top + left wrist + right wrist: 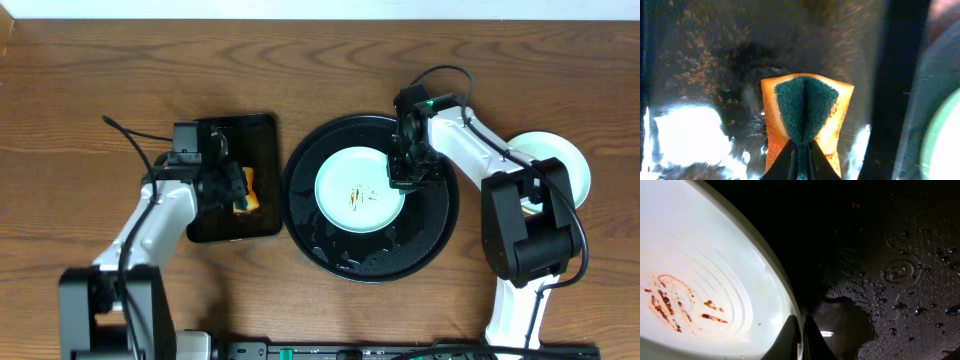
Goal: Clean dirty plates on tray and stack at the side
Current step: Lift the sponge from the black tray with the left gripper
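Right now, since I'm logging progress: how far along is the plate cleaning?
Done: at least one plate sits off the tray, at the right side. In hand: the left gripper holds the sponge over the rectangular tray; the right gripper pinches the smeared plate by its rim. Left: scrubbing its brown smears, then stacking it.

Brown-smeared pale plate [360, 190], black tray [330, 245]
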`<state>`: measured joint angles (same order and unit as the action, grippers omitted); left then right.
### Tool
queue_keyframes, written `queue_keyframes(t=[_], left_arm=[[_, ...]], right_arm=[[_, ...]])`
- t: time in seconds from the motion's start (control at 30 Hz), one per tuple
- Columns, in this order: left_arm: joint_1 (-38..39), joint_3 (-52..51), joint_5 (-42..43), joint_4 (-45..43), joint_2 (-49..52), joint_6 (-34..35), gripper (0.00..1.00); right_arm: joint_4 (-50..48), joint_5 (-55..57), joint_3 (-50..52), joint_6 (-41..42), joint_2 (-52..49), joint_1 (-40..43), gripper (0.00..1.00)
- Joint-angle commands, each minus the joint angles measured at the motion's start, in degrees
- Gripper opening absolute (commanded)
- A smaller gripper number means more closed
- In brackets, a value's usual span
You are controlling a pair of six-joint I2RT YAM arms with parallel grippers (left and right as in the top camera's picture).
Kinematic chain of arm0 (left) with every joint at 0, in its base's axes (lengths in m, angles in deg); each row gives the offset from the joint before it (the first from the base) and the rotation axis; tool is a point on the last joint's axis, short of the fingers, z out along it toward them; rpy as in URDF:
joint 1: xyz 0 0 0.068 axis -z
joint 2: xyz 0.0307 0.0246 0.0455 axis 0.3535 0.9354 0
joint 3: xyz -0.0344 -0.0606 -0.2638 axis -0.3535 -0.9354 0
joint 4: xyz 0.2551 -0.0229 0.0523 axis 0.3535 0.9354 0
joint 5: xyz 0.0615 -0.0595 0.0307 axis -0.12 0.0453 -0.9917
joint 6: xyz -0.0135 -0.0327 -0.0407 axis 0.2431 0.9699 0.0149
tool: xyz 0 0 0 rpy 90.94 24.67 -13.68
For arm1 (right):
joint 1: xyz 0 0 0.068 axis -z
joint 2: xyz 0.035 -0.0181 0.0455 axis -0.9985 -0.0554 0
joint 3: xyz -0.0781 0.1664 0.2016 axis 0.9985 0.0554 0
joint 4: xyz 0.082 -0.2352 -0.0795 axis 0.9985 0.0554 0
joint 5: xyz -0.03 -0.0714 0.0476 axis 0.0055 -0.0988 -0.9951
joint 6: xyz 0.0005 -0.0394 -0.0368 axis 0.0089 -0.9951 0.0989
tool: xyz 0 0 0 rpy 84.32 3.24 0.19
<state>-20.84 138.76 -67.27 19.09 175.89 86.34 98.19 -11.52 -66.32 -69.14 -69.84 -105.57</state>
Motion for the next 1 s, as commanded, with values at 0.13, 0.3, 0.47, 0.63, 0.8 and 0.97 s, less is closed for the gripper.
queue_keyframes(t=[0.13,0.3,0.47,0.63,0.8,0.97], left_arm=[[0.1,1.6,1.5,0.5,-6.7,0.5,0.08],[0.0,1.6,5.8,0.3,-8.1,0.5,0.08],[-0.5,1.6,13.7,-0.6,-8.1,-4.0,0.07],[-2.6,1.6,21.4,-0.8,-8.1,-10.9,0.07],[-6.3,1.6,29.9,-0.9,-8.1,-16.9,0.07],[-10.7,1.6,40.0,-1.5,-8.1,-20.0,0.07]], right_arm=[[0.3,4.1,0.2,-0.7,0.2,-0.5,0.01],[0.3,4.1,0.2,-0.7,0.2,-0.5,0.01],[0.3,4.1,0.2,-0.7,0.2,-0.5,0.01],[0.5,4.1,0.2,-0.7,0.2,-0.5,0.01],[0.5,4.1,0.2,-0.7,0.2,-0.5,0.01],[0.5,4.1,0.2,-0.7,0.2,-0.5,0.01]])
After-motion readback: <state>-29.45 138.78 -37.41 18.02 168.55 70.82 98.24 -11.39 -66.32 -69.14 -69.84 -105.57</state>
